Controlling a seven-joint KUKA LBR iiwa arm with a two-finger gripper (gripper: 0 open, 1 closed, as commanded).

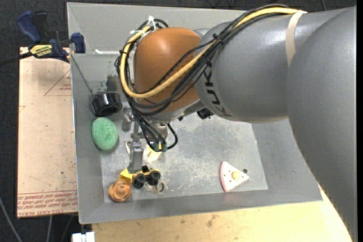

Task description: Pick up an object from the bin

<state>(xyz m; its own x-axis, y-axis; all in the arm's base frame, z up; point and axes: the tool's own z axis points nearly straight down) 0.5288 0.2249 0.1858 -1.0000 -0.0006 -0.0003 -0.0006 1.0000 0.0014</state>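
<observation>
My gripper (136, 158) hangs below the arm's orange cover, in the bin's front left part. Its lower end sits just above a small yellow-and-black toy (145, 177) lying near the front wall. An orange-brown round thing (119, 191) lies right beside that toy, to its left. A green oval lump (105, 133) rests to the left of the gripper, apart from it.
A black cylinder (105, 103) lies at the left wall behind the green lump. A white wedge with a pink edge (232, 176) lies at the front right. The arm and its cover hide the middle and back of the bin.
</observation>
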